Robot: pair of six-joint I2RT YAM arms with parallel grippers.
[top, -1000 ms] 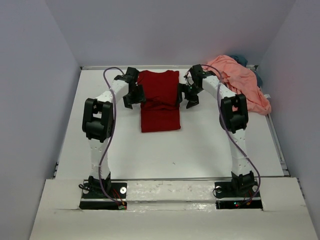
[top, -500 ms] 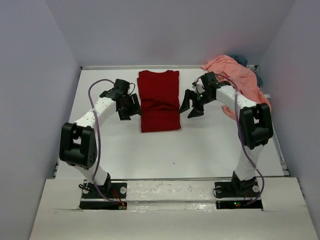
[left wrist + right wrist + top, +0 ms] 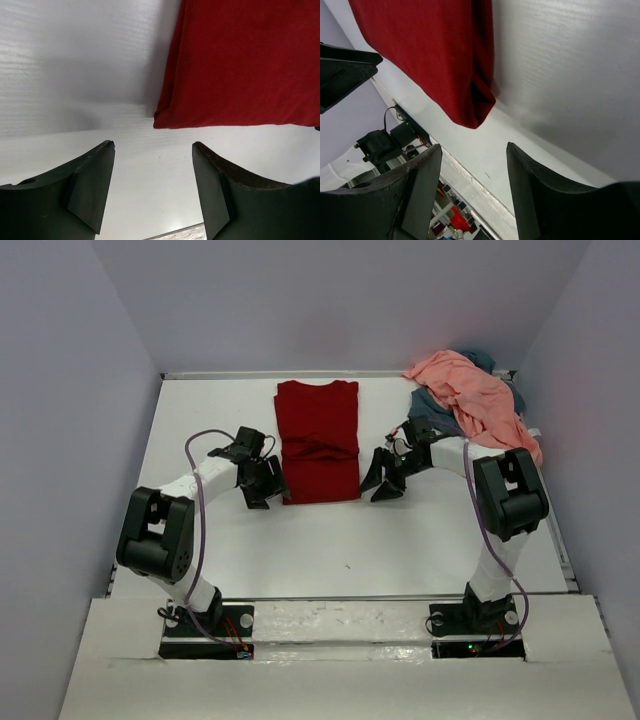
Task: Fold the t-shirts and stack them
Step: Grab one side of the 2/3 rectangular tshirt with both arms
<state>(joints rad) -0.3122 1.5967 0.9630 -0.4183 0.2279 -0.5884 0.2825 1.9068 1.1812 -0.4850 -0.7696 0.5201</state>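
Note:
A dark red t-shirt point(image 3: 318, 440) lies folded into a long rectangle at the middle back of the table; it also shows in the left wrist view point(image 3: 240, 60) and the right wrist view point(image 3: 430, 55). My left gripper point(image 3: 262, 483) is open and empty beside its near left corner. My right gripper point(image 3: 381, 474) is open and empty beside its near right corner. A salmon pink t-shirt point(image 3: 480, 400) lies crumpled at the back right, on top of a slate blue-grey t-shirt point(image 3: 432, 403) that peeks out beneath it.
The white table point(image 3: 350, 540) is walled by pale panels on the left, back and right. The arm bases point(image 3: 205, 620) sit at the near edge.
Both grippers moved toward me along the sides of the red shirt, from its middle to its near corners. The shirt itself has not moved.

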